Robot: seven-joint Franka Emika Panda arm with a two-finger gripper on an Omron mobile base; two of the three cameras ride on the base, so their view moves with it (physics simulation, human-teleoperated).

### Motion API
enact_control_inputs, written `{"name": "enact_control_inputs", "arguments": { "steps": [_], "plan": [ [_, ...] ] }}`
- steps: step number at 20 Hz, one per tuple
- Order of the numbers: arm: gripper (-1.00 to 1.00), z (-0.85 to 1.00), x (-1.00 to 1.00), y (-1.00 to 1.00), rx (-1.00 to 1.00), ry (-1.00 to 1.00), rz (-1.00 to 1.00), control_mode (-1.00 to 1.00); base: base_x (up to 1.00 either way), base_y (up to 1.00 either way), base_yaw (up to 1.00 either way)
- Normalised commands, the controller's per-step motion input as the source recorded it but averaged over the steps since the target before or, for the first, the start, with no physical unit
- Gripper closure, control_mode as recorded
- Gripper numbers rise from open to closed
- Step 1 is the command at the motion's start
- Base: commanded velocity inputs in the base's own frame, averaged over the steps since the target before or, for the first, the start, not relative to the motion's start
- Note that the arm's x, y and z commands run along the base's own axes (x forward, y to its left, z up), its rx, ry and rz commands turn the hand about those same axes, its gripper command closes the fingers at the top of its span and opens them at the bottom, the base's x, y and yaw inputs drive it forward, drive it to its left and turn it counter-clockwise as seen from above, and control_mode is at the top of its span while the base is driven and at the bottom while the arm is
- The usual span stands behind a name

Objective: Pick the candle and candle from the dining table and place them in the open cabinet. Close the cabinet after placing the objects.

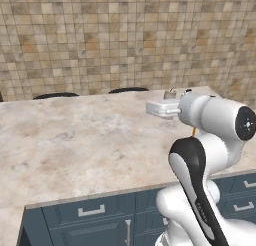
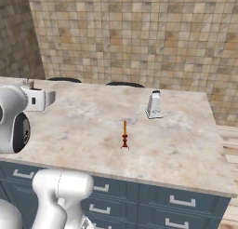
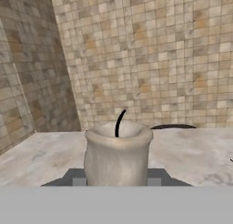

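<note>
Gripper (image 3: 116,182): pinching 1 grey-beige candle (image 3: 117,155), base cut off; red candle (image 2: 124,136) upright mid-table (image 2: 186,144), grater (image 2: 154,105) beyond.

I am in a kitchen. The wall (image 2: 139,32) behind is covered with small beige and brown tiles. In front of me stands a wide marble-look bench (image 1: 75,145) over dark blue drawers (image 2: 181,209) with silver handles, and a metal grater (image 2: 154,105) stands on it.

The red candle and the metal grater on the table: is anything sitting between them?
No. In the right base view only bare marble tabletop lies between the red candle and the grater.
</note>
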Motion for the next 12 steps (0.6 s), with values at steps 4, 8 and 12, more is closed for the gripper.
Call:
{"name": "enact_control_inputs", "arguments": {
  "steps": [4, 8, 12],
  "plan": [
    [1.00, 0.00, 0.00, 0.00, 0.00, -0.04, -0.02, -1.00, 0.00, 0.00, 0.00],
    [1.00, 0.00, 0.00, 0.00, 0.00, 0.00, 0.00, 1.00, -0.08, 0.00, 0.00],
    [1.00, 0.00, 0.00, 0.00, 0.00, 0.00, 0.00, 1.00, -0.40, -0.12, 0.00]
  ]
}}
